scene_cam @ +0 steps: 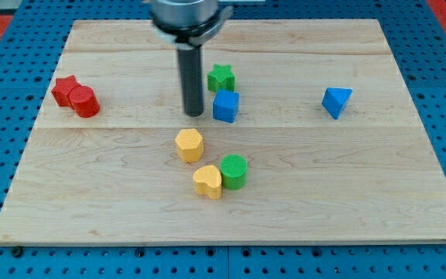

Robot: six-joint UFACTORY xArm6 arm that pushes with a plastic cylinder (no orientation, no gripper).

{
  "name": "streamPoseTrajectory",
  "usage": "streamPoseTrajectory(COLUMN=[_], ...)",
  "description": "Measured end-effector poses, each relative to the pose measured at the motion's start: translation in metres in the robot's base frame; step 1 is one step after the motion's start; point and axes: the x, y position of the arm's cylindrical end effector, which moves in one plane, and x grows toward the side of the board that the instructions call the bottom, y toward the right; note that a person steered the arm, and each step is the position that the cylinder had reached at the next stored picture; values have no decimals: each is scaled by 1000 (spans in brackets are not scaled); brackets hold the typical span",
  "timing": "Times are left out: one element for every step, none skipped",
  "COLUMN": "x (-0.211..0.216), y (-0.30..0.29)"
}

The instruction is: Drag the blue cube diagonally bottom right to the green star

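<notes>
The blue cube (225, 107) sits near the middle of the wooden board, just below and touching the green star (221, 77). My tip (193, 114) rests on the board just to the left of the blue cube, with a small gap between them. The dark rod rises from the tip to the view's top.
A yellow hexagon block (190, 145) lies below my tip. A yellow heart (207, 181) and a green cylinder (234, 171) touch each other lower down. A red star (66, 90) and a red cylinder (85, 101) sit at the left. A blue triangle block (336, 101) sits at the right.
</notes>
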Motion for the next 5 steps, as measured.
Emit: streamPoseTrajectory(x=[-11, -29, -30, -3, 1], y=[40, 17, 111, 110, 61])
